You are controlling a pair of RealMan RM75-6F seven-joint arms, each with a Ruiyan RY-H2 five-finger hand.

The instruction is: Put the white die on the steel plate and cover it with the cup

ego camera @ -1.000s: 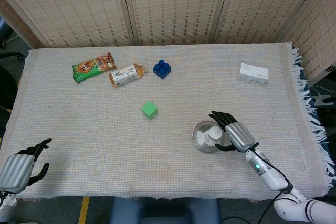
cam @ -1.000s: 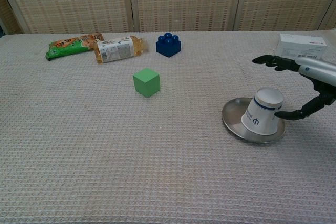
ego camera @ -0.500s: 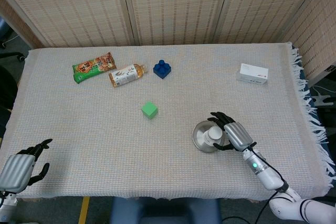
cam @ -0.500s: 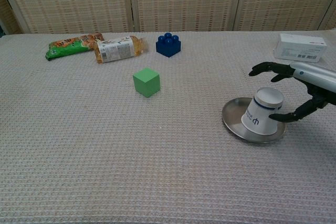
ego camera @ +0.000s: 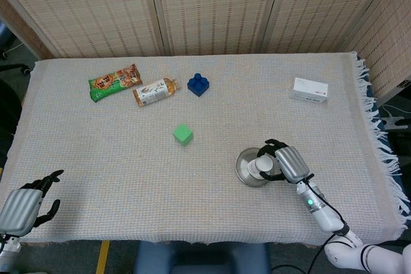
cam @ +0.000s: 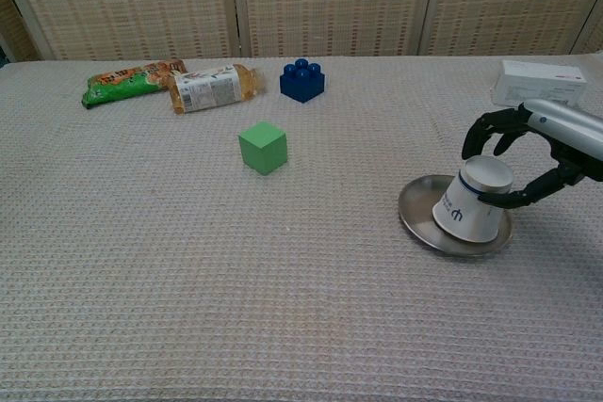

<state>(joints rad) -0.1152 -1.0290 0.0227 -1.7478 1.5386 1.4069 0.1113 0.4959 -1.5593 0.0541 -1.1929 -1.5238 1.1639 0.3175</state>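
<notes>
One right hand point(cam: 532, 152) has now closed around the cup point(cam: 473, 201).

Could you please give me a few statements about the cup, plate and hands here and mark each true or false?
1. The cup sits upside down on the plate. True.
2. The right hand is far from the cup. False: its fingers curl around it.
3. The green cube lies on the plate. False: it is on the cloth, apart.
4. The left hand holds nothing. True.
</notes>
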